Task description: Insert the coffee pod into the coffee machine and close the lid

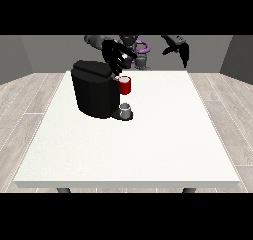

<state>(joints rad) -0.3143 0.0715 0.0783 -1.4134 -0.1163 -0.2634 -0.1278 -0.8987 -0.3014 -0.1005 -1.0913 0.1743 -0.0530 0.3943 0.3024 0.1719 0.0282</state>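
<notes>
Coffee machine [94,88] (no readable writing) sits under spread hand [114,56]

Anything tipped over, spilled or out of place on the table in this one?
Nothing stands out. The coffee machine stands upright on the white table, a red thing at the machine sits at its front, and a grey thing stands upright below it. No spill shows. One robot hand hovers over the machine.

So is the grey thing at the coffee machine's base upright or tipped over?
Upright: the grey thing stands on the coffee machine's base, below a red thing at the machine.
</notes>
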